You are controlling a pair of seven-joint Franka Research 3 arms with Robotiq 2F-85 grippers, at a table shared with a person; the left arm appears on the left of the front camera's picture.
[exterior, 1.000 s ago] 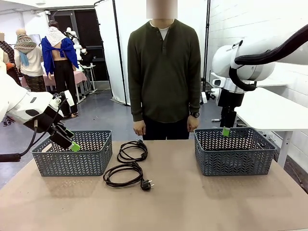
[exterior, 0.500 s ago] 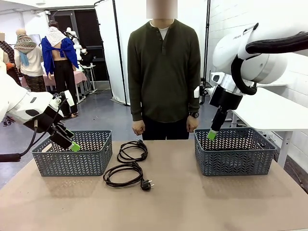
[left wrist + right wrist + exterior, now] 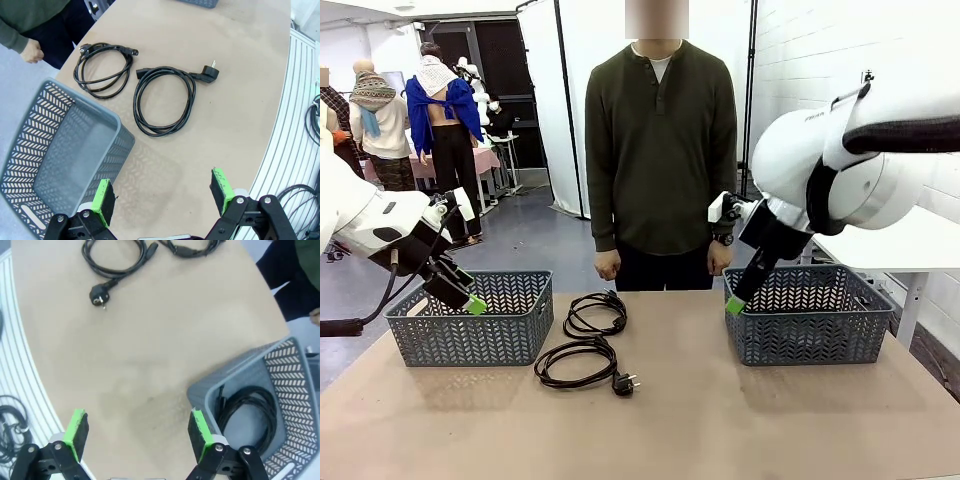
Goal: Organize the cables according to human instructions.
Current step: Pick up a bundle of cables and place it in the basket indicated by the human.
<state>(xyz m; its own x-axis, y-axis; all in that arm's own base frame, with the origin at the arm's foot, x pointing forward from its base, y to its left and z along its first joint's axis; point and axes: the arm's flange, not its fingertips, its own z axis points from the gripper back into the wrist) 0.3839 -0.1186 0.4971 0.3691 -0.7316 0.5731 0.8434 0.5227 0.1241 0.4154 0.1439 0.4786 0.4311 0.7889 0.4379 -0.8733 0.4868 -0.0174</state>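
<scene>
One cable (image 3: 585, 347) and another (image 3: 608, 297) lie coiled on the table (image 3: 720, 420) between the baskets, within either arm's reach, and a third cable (image 3: 247, 392) sits in the right basket (image 3: 810, 330). The right gripper (image 3: 735, 305) hangs at that basket's inner corner, jaws apart and empty. The left gripper (image 3: 472, 303) hovers likewise by the left basket (image 3: 470, 330) — probably awaiting the person's (image 3: 660, 150) cue.
</scene>
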